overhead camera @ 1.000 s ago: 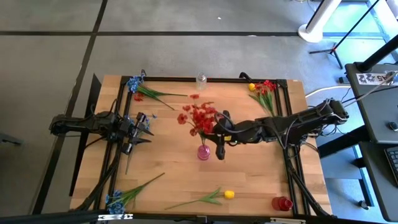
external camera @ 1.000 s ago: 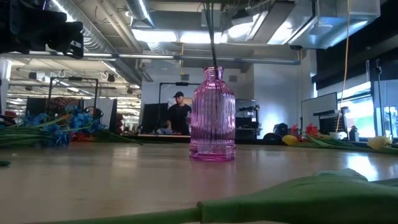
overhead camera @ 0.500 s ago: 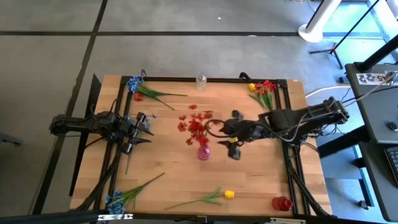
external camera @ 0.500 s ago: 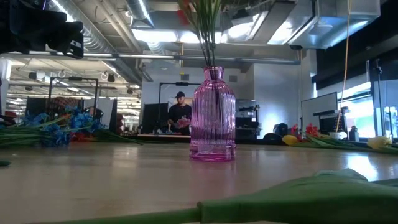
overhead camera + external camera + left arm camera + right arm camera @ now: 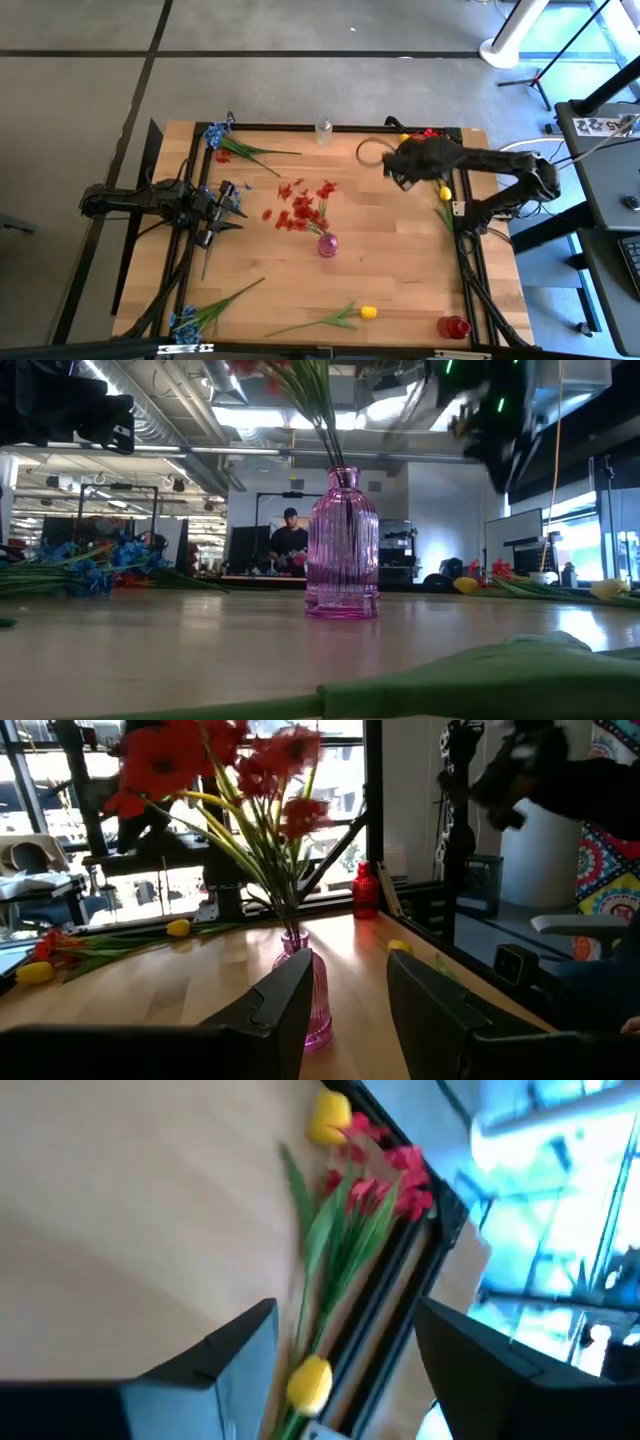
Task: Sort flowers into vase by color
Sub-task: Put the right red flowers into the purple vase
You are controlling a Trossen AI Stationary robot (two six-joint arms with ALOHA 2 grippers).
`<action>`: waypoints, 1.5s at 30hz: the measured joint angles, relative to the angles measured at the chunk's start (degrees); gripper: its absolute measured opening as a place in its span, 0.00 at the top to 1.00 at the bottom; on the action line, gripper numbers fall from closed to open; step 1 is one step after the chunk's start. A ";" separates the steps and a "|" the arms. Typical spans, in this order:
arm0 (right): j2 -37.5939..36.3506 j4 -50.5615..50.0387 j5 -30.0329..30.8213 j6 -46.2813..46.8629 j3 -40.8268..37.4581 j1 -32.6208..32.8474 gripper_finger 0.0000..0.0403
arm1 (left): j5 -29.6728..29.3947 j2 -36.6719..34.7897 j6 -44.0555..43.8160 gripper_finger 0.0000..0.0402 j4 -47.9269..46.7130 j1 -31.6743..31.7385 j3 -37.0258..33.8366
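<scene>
A pink ribbed vase (image 5: 327, 245) (image 5: 343, 545) stands mid-table with red flowers (image 5: 300, 205) (image 5: 250, 780) in it; their stems rest against the neck and the blossoms lean toward the far left. My right gripper (image 5: 415, 165) (image 5: 345, 1370) hovers open, high over the far right, above a pile of red and yellow flowers (image 5: 365, 1190) lying by the right rail. My left gripper (image 5: 237, 200) (image 5: 345, 1000) waits open and level at the left, facing the vase. Blue flowers lie at the far left (image 5: 222, 137) and near left (image 5: 190, 318). A yellow tulip (image 5: 345, 316) lies near the front edge.
A clear vase (image 5: 323, 128) stands at the far edge. A red vase (image 5: 452, 326) stands at the near right corner. A black rail (image 5: 458, 200) frames the table's right side. A person stands in the room beyond the table (image 5: 288, 545).
My right gripper has let go of the red flowers at the pink vase, swung away toward the table's far right and turned toward the flower pile there. The red flowers have dropped deeper into the vase and now lean toward the far left.
</scene>
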 joint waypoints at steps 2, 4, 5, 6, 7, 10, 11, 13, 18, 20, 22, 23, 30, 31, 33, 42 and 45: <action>0.20 7.09 -0.91 -4.35 -4.78 -6.94 0.41 | -0.02 -0.01 0.01 0.68 0.01 0.01 0.00; 0.24 14.60 -4.62 -9.84 -9.59 -13.73 0.41 | 0.00 0.00 -0.01 0.68 0.00 0.01 0.00; 0.24 18.46 -7.03 -12.22 -11.76 -17.18 0.41 | -0.02 -0.02 -0.01 0.68 0.00 0.01 0.00; 0.24 21.76 -9.28 -13.76 -13.84 -20.39 0.41 | -0.02 0.00 -0.01 0.68 0.00 0.01 0.00; 0.24 23.97 -10.87 -14.54 -15.60 -23.52 0.41 | 0.00 0.00 -0.01 0.68 0.00 -0.01 0.00; 0.24 29.63 -11.53 -14.77 -19.76 -31.45 0.41 | 0.00 0.00 0.00 0.68 0.00 0.00 0.00; 0.24 31.06 -11.35 -14.77 -20.84 -33.45 0.41 | -0.02 0.00 -0.01 0.68 0.01 0.01 0.00; 0.22 34.00 -11.97 -15.60 -22.68 -36.48 0.41 | 0.00 0.00 0.01 0.68 0.00 0.01 0.00; 1.83 35.62 -12.97 -15.91 -22.63 -35.99 0.41 | 0.01 0.00 0.01 0.68 0.02 -0.01 0.00; 2.60 35.34 -12.09 -15.49 -22.76 -36.17 0.41 | -0.06 0.00 -0.01 0.68 0.02 0.01 0.00; 4.40 35.70 -9.94 -15.00 -22.63 -36.20 0.41 | -0.03 0.00 0.01 0.68 0.02 0.00 0.00; 5.41 35.50 -9.22 -14.71 -22.67 -36.02 0.41 | -0.04 0.00 -0.01 0.68 0.00 0.01 0.00; 13.82 35.75 -8.02 -11.33 -22.67 -34.27 0.41 | -0.03 -0.01 -0.01 0.68 0.00 0.01 0.00; 14.67 35.65 -8.11 -11.40 -22.26 -34.24 0.41 | -0.04 -0.02 -0.01 0.68 0.02 0.01 0.00; 15.30 35.68 -8.22 -11.44 -21.94 -34.12 0.43 | -0.02 -0.02 0.01 0.68 0.02 0.01 0.00; 15.17 36.84 -11.50 -12.97 -21.99 -34.63 0.77 | -0.91 -0.02 0.01 0.68 -0.01 0.01 0.00; 14.65 36.41 -11.09 -13.67 -21.90 -33.94 0.94 | -1.01 -0.02 0.01 0.68 0.01 0.01 0.00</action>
